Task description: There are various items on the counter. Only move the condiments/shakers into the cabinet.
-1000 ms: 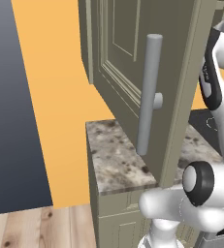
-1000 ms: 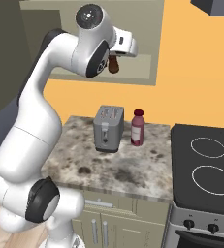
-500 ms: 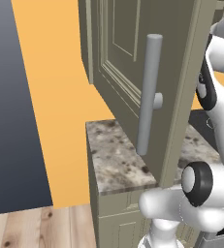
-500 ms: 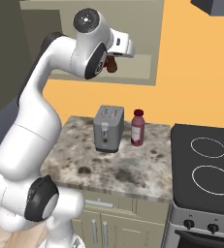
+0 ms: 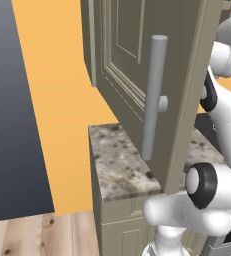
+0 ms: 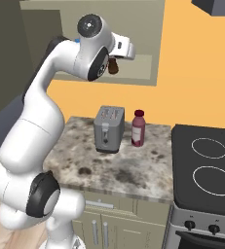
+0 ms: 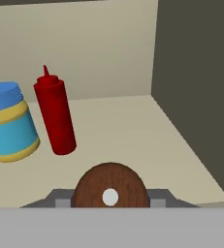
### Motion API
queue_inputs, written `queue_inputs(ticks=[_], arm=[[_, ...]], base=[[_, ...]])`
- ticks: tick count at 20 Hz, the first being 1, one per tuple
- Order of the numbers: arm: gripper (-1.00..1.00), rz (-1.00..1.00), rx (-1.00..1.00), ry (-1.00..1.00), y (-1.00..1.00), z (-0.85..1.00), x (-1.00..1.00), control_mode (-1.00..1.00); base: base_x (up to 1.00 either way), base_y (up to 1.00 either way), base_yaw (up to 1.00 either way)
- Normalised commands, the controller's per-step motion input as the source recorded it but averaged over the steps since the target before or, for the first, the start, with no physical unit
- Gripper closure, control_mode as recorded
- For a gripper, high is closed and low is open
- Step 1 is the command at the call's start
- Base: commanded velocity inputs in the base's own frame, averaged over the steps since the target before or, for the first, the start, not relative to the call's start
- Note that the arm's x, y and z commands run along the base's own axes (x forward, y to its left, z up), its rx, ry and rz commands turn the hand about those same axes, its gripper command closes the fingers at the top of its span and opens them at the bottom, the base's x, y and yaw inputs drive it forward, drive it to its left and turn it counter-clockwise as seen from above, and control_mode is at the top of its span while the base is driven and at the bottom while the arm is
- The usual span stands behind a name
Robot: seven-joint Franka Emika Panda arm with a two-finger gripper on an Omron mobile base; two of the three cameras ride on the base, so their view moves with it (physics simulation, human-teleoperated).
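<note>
Reddish-brown shaker (image 7: 110,187) sits clamped in the gripper (image 6: 115,62) — which has edged further into the open cabinet (image 6: 142,68), over its shelf near a red bottle (image 7: 55,118) — so release looks close.

No readable text, label, brand, number or sign on anything

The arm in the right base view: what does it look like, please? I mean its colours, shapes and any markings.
The arm is built of glossy white, rounded segments that swell at each bend. The joints are dark: white round caps ringed in thick black show at the shoulder and near the wrist, and the dark top cap has a small pale dot at its centre. A tiny blue mark sits on the upper link. No loose cables show.
</note>
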Motion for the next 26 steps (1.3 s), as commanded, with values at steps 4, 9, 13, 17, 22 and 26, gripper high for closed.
queue_inputs(ticks=[4,9,13,17,22,26], arm=[[1.0,0.0,0.0,0.0,0.0,-0.11,0.3,-1.0],[1.0,0.0,0.0,0.0,0.0,-0.03,0.25,-1.0],[1.0,0.0,0.0,0.0,0.0,0.0,0.16,-1.0],[1.0,0.0,0.0,0.0,0.0,-0.04,0.16,-1.0],[1.0,0.0,0.0,0.0,0.0,-0.14,0.08,-1.0],[1.0,0.0,-0.01,0.0,0.03,-0.26,0.03,-1.0]], base=[[0.0,0.0,0.0],[0.0,0.0,0.0],[0.0,0.0,0.0],[0.0,0.0,0.0],[0.0,0.0,0.0],[0.0,0.0,0.0]])
